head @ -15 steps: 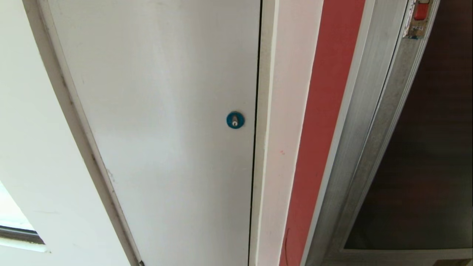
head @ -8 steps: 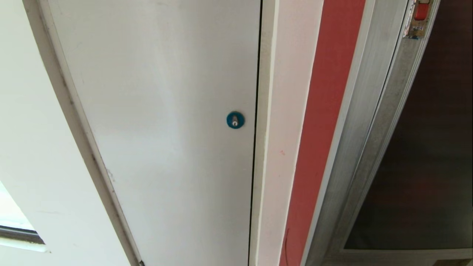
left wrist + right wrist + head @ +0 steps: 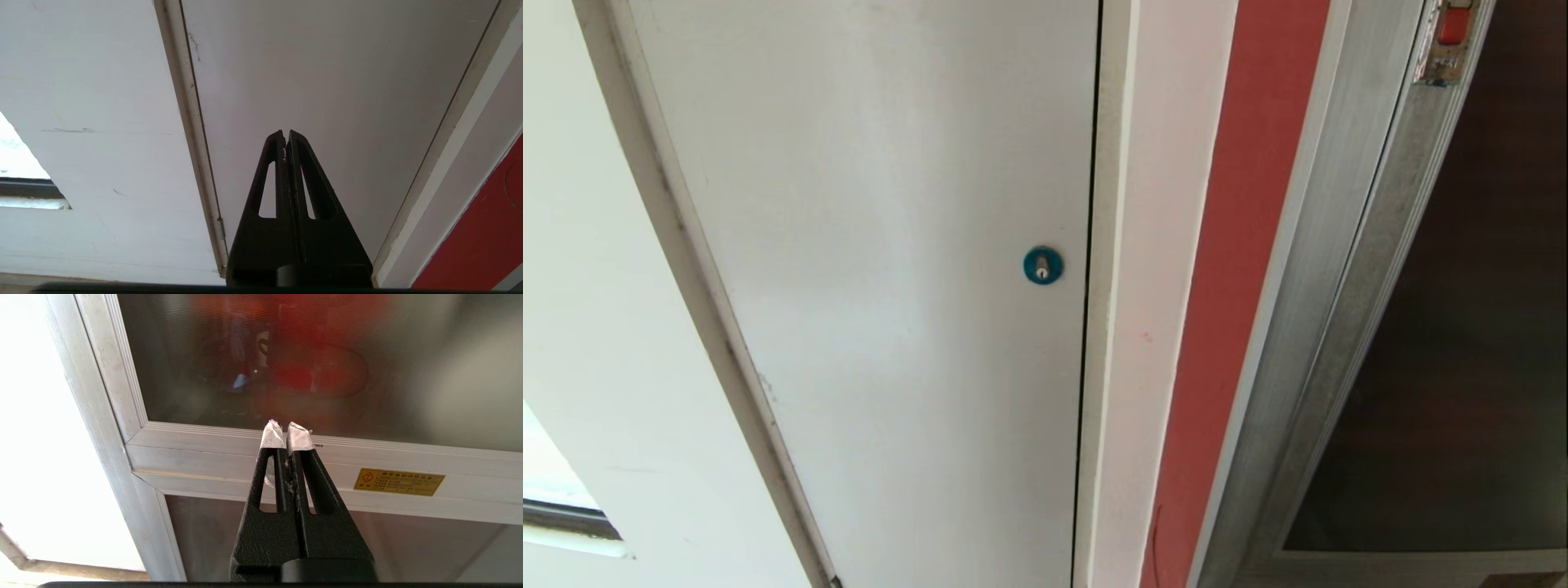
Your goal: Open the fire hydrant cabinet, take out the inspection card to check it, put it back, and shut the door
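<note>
The fire hydrant cabinet's silver frame (image 3: 1307,327) runs down the right of the head view. Its door (image 3: 1462,327), a dark glass panel, sits flush in the frame with a small red latch (image 3: 1454,24) at the top. In the right wrist view my right gripper (image 3: 286,426) is shut and empty. Its white-taped fingertips (image 3: 271,436) point at the door's lower silver rail (image 3: 196,453), slightly apart from it. Blurred red shapes (image 3: 318,371) show behind the glass (image 3: 196,355). The inspection card is hidden. My left gripper (image 3: 286,132) is shut, facing a plain white door (image 3: 327,81).
A white door (image 3: 890,245) with a round blue lock (image 3: 1043,265) fills the middle of the head view, and a red strip (image 3: 1233,245) runs between it and the cabinet. A yellow label plate (image 3: 398,482) sits on the rail above a lower dark panel (image 3: 212,539).
</note>
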Controlling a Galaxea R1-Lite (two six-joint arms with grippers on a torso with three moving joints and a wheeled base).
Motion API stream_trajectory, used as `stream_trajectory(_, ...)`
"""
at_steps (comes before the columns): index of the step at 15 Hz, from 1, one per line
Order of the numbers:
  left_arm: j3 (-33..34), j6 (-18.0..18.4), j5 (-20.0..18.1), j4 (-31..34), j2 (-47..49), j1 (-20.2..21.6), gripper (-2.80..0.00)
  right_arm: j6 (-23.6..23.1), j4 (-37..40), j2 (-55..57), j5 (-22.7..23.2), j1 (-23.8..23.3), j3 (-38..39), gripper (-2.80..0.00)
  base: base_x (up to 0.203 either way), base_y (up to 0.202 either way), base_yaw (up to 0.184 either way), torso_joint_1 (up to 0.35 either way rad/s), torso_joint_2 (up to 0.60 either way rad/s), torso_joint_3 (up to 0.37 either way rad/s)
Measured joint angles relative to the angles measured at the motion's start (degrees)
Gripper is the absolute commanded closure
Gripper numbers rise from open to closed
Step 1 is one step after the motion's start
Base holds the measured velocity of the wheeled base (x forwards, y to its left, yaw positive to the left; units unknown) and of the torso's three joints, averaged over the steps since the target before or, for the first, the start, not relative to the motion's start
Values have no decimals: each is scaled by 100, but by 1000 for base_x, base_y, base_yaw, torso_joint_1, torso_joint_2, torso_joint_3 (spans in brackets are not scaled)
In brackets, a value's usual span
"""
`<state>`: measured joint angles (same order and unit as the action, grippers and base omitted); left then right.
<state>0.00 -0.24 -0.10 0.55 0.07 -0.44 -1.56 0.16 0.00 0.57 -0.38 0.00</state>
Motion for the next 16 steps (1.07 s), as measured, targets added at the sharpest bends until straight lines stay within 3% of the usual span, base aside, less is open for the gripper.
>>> stream_trajectory(4,0,2,0,4,0,0,0,203,2,0,0,0,0,0,0,0,0,0,0,0)
stream_trajectory(16,0,0,0,5,0,0,0,225,-21,0,-16,-2,0,0,0,0,0,0,0,0)
